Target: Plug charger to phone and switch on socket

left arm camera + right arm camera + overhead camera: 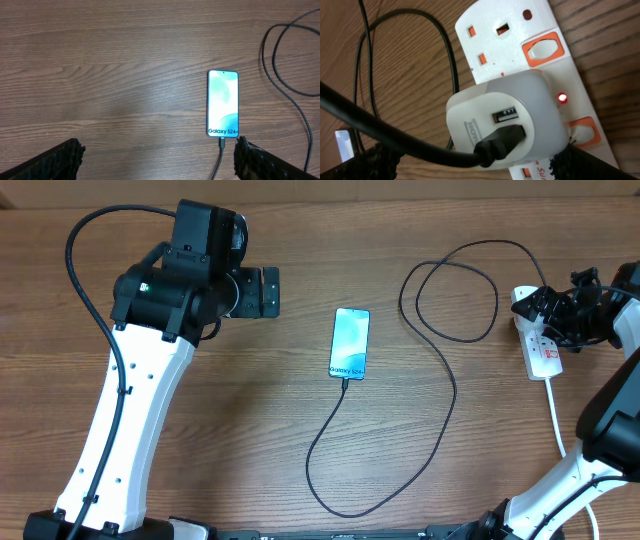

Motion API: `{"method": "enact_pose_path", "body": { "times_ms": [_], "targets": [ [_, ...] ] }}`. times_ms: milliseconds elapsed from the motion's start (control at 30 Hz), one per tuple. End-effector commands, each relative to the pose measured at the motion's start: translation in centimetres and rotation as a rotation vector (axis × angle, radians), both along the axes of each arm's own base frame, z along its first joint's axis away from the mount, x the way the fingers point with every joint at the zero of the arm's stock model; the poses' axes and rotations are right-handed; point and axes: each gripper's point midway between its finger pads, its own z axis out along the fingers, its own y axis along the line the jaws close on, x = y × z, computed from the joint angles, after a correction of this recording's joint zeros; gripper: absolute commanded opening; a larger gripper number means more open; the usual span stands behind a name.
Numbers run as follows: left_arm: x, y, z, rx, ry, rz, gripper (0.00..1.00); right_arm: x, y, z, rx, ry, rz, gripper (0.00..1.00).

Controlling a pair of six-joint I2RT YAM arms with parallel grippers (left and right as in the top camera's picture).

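The phone (349, 343) lies flat mid-table with its screen lit; it also shows in the left wrist view (223, 103). The black charger cable (440, 370) has its tip in the phone's bottom edge (222, 143) and loops across the table. Its USB end sits in a white adapter (520, 125) plugged into the white socket strip (543, 352). A red light (562, 97) glows on the strip (495, 45). My right gripper (475, 167) is open over the adapter, its right finger beside the lower orange switch (583, 131). My left gripper (157, 160) is open and empty, left of the phone.
The strip's white cord (556, 415) runs toward the table's front edge. A second orange switch (542, 49) and an unused outlet (490, 37) are on the strip. The cable's loops (450, 290) lie between phone and strip.
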Motion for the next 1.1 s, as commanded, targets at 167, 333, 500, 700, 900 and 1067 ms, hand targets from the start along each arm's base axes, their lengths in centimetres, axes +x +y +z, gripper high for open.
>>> {"method": "enact_pose_path", "body": {
  "times_ms": [167, 333, 500, 700, 900, 1067],
  "targets": [
    [0.2, 0.2, -0.4, 0.023, 0.005, -0.008, 1.0, 0.3, -1.9, 3.0, -0.047, -0.013, -0.045, 1.0],
    [0.2, 0.2, -0.4, 0.023, 0.005, -0.008, 1.0, -0.2, -2.1, 7.3, -0.111, -0.07, -0.055, 1.0],
    [0.2, 0.2, -0.4, 0.023, 0.005, -0.008, 1.0, -1.6, -2.2, 11.9, -0.197, -0.12, -0.076, 1.0],
    [0.2, 0.2, -0.4, 0.023, 0.005, -0.008, 1.0, -2.8, -1.7, 13.1, -0.203, -0.106, -0.08, 1.0],
    [0.2, 0.2, -0.4, 0.023, 0.005, -0.008, 1.0, -3.4, -1.3, 12.8, -0.183, -0.078, -0.077, 1.0],
    [0.2, 0.2, -0.4, 0.023, 0.005, -0.008, 1.0, -3.4, -1.2, 12.8, -0.178, -0.076, -0.078, 1.0]
  ]
}}
